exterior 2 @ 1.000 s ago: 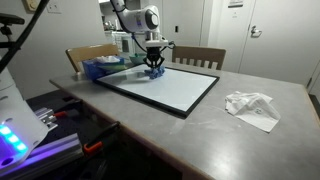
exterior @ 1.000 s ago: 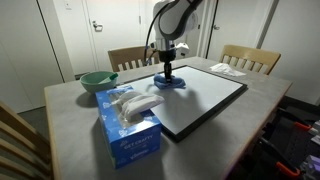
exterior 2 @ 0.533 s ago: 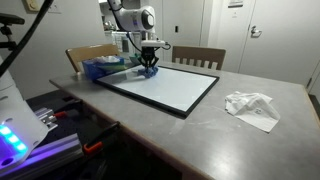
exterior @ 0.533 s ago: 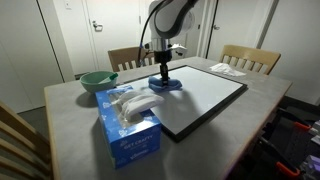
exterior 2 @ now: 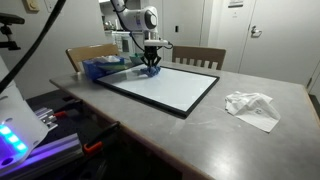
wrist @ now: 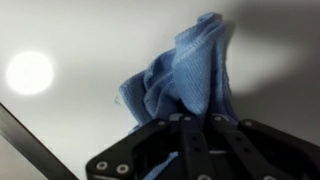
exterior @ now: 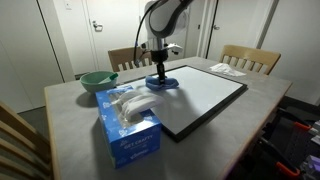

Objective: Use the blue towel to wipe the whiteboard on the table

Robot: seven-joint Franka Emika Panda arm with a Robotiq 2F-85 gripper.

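Note:
A black-framed whiteboard [exterior: 205,95] [exterior 2: 170,90] lies flat on the grey table. My gripper [exterior: 160,72] [exterior 2: 151,66] points straight down at the board near its far edge. It is shut on the blue towel [exterior: 163,84] [exterior 2: 150,72] and presses it onto the board. In the wrist view the bunched blue towel [wrist: 185,75] sticks out from between the closed black fingers [wrist: 195,125] against the white board surface [wrist: 80,40].
A blue tissue box [exterior: 128,125] stands near the board's corner, and a green bowl [exterior: 97,82] sits behind it. A crumpled white cloth [exterior 2: 253,106] lies on the table beyond the board's other end. Wooden chairs [exterior: 250,58] stand around the table.
My gripper has slid the towel a short way along the board's edge toward the corner by the green bowl.

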